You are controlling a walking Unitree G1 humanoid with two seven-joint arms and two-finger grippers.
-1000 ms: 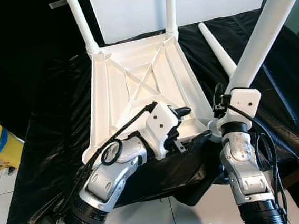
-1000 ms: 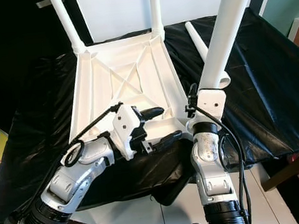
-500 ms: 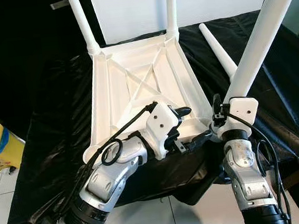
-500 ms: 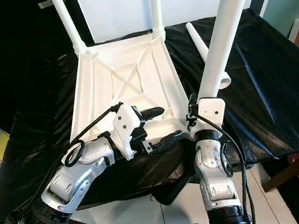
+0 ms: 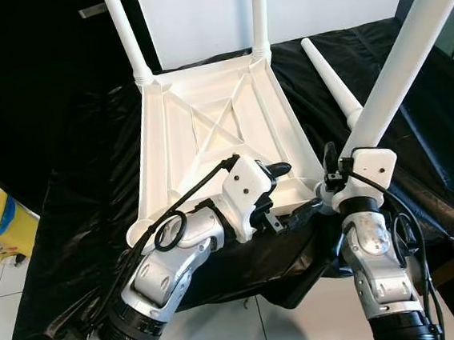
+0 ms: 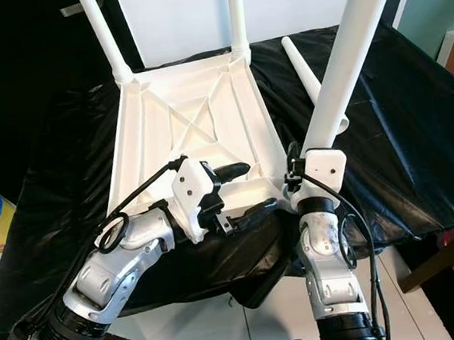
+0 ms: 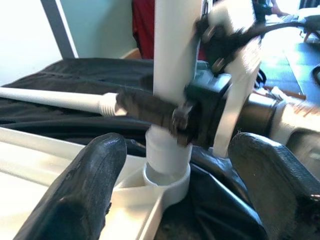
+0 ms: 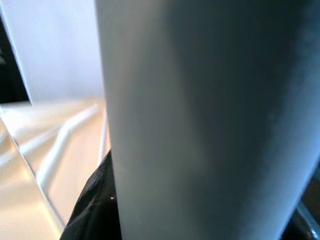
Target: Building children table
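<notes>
Tabletop [image 5: 206,124]: inverted on black-draped worktop [image 5: 415,120] | Leg [image 5: 398,65]: foot at near-right corner socket, pinched low by right gripper [image 7: 165,112] | Left gripper [image 5: 289,188]: fingers spread beside socket | Handling: rigid, light, smooth plastic; grip near threaded end.

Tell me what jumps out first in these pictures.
A white plastic children's tabletop lies upside down on black sheeting, two legs already upright at its far corners. The right claw holds a long white leg in the near right corner socket; the left claw hovers open beside it.
</notes>
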